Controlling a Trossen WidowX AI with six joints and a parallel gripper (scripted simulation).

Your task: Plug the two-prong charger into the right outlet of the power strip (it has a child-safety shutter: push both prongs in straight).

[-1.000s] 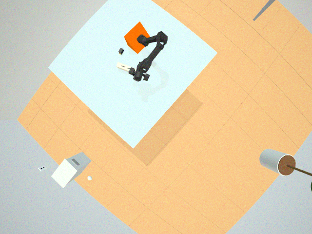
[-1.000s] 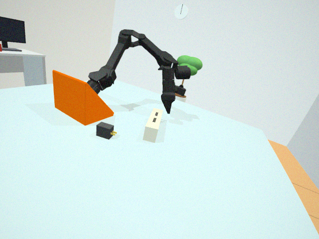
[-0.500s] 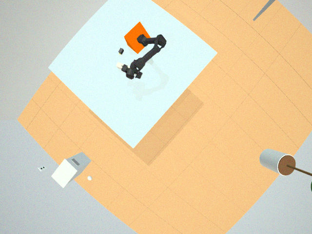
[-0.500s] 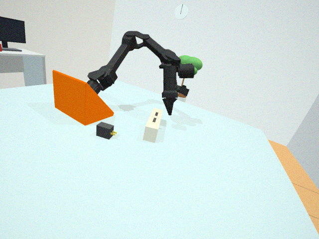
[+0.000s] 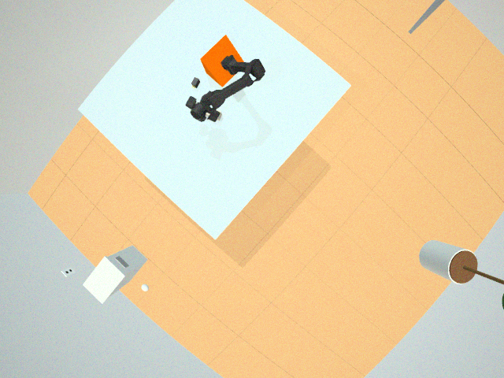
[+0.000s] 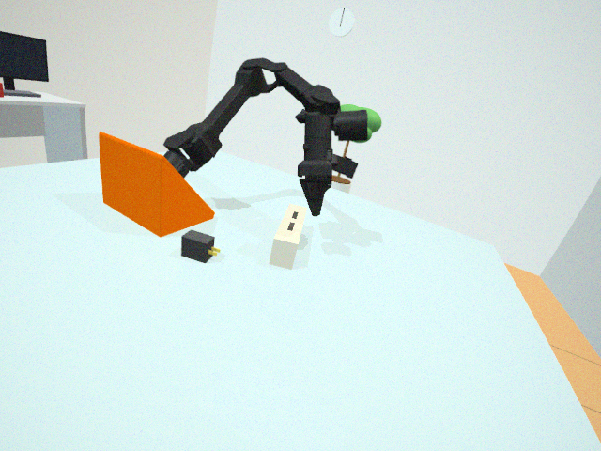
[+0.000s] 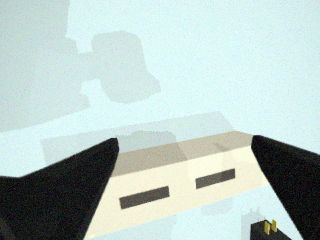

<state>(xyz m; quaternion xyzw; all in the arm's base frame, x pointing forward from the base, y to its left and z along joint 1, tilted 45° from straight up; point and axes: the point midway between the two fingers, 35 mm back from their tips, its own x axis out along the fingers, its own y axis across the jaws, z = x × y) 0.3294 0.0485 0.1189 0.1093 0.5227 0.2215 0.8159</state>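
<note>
The dark charger (image 5: 195, 82) (image 6: 196, 245) (image 7: 256, 231) lies on the table, its two brass prongs pointing toward the strip's side in the exterior view. The cream power strip (image 6: 284, 252) (image 7: 182, 188) lies with its two dark slots facing up; in the top view the arm hides most of it. My gripper (image 6: 315, 212) (image 7: 183, 142) is open and empty, pointing down above the table at the strip. In the wrist view its fingers frame the strip from above, and the charger is at the lower right, partly cut off by the frame edge.
An orange wedge-shaped block (image 5: 217, 50) (image 6: 130, 186) stands on the pale table (image 5: 211, 195) (image 6: 291, 364), beside the arm's base and near the charger. A desk with a monitor (image 6: 23, 55) and a potted plant (image 5: 463, 266) (image 6: 371, 121) stand beyond the table.
</note>
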